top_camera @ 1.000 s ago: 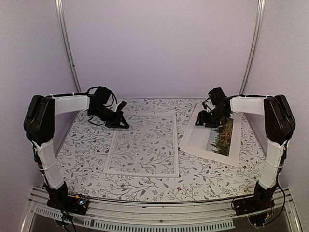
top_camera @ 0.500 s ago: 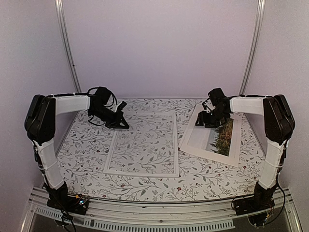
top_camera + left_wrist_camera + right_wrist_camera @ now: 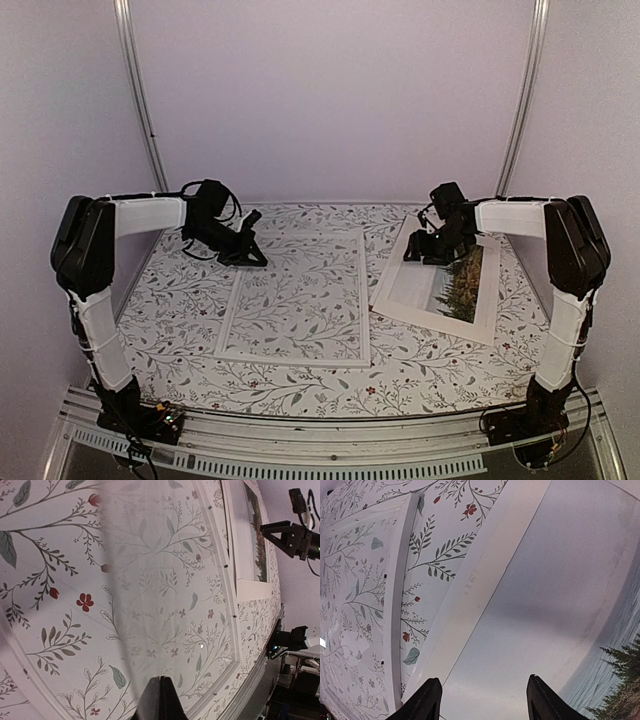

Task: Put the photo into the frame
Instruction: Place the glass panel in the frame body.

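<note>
The large white-bordered photo [image 3: 440, 287] of dark trees, water and pale sky lies picture side up on the right of the table, turned at a slant. Its left edge sits just beside the right rail of the thin white rectangular frame [image 3: 290, 358], which lies flat mid-table with its clear pane showing the pattern beneath. My right gripper [image 3: 425, 255] hangs low over the photo's far left part, jaws spread above the pale sky; I cannot tell whether the fingertips [image 3: 430, 700] touch the paper. My left gripper [image 3: 247, 257], fingers pressed together with nothing between them, sits at the frame's far left corner. A grey floral tablecloth [image 3: 180, 300] lies under everything.
</note>
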`<state>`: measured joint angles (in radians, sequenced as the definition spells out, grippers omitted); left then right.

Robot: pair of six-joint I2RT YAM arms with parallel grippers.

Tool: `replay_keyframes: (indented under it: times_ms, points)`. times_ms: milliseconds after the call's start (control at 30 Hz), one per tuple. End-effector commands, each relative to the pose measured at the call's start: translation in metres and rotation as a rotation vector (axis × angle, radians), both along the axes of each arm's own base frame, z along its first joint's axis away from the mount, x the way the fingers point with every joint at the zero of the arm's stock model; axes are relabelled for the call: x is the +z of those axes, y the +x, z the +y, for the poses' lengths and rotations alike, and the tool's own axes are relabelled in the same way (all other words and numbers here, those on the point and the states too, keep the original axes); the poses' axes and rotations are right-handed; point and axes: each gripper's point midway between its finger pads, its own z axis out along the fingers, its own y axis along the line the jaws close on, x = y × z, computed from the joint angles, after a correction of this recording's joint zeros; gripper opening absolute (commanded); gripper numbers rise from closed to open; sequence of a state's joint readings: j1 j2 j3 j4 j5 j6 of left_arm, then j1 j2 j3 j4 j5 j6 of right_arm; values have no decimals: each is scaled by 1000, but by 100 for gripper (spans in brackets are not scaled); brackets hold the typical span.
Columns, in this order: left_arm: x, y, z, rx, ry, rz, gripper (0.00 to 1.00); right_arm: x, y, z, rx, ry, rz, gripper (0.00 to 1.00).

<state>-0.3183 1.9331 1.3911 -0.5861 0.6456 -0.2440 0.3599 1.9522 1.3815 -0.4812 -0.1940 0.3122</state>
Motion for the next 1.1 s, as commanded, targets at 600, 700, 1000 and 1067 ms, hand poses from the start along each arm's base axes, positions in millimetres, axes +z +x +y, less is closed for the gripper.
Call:
replay_keyframes:
  times_ms: [600, 700, 1000, 1067]
  points:
    - [1, 10, 3, 22, -33, -15, 0, -1, 7, 8, 24, -4, -10, 61]
    - [-2, 8, 3, 16, -29, -5, 0, -2, 7, 8, 24, -4, -8, 61]
    - [-9, 4, 5, 6, -5, 17, 0, -4, 6, 9, 27, -6, -6, 61]
    - [-10, 4, 5, 4, -1, 19, 0, -5, 6, 9, 27, -7, -5, 61]
